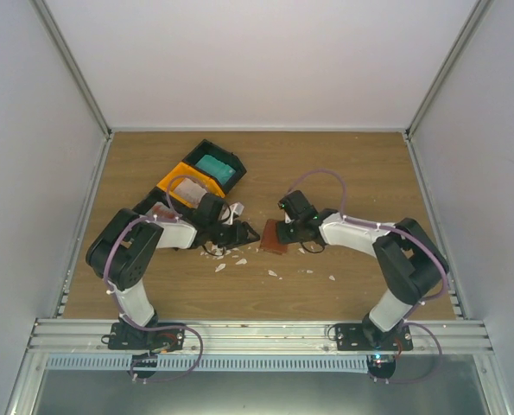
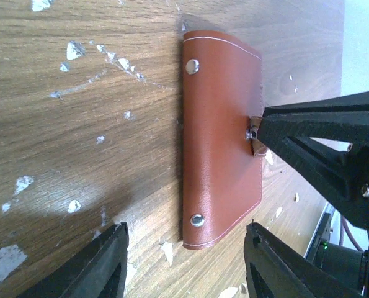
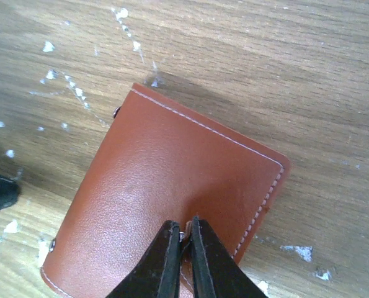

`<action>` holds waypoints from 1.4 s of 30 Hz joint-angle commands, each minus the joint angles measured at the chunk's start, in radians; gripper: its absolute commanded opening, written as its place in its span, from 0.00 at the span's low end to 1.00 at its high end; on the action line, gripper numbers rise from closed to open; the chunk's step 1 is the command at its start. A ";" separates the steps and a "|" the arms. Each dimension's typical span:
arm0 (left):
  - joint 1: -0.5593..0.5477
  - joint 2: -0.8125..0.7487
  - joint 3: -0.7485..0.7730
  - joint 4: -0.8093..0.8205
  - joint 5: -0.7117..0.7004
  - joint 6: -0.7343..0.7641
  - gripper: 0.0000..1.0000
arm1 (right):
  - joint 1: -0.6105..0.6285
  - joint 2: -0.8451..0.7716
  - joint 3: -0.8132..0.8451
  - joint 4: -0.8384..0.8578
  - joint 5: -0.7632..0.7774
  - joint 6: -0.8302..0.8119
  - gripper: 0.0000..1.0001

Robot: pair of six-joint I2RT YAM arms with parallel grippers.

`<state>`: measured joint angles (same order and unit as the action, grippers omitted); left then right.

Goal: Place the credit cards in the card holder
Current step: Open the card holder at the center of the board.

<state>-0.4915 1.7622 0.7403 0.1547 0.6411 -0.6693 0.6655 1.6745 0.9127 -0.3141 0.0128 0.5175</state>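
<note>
The card holder [image 1: 273, 237], a flat brown folded wallet with metal snaps, lies on the table between both grippers. It is near the middle of the left wrist view [image 2: 221, 136] and fills much of the right wrist view [image 3: 172, 186]. My right gripper [image 3: 183, 231] is shut on the small snap tab at its edge, and it also shows in the left wrist view [image 2: 258, 133]. My left gripper [image 2: 185, 231] is open, its fingers [image 2: 103, 261] either side of the wallet's near end without touching it. A teal credit card [image 1: 215, 166] lies in the tray's black bin and a whitish one [image 1: 186, 188] in the orange bin.
The black-and-orange tray [image 1: 172, 177] stands at the back left, its nearest bin partly hidden by my left arm. Small white scraps [image 1: 231, 259] are scattered on the wood in front of the wallet. Grey walls close the table on three sides.
</note>
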 commanded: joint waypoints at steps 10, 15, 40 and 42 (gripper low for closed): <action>0.007 0.113 0.005 -0.048 0.083 0.015 0.58 | -0.083 -0.078 -0.120 0.221 -0.276 -0.094 0.07; 0.006 0.059 0.011 -0.101 -0.031 0.020 0.55 | -0.083 -0.096 -0.077 0.071 -0.041 -0.002 0.22; -0.051 0.001 0.019 0.102 0.176 -0.014 0.28 | 0.116 0.079 0.148 -0.210 0.215 0.163 0.68; -0.059 0.027 0.024 0.109 0.164 -0.030 0.27 | 0.117 0.082 0.146 -0.215 0.219 0.164 0.67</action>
<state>-0.5323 1.7432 0.7479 0.1806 0.7715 -0.6674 0.7799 1.7550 1.0584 -0.5049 0.1841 0.6476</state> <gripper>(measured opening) 0.276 0.676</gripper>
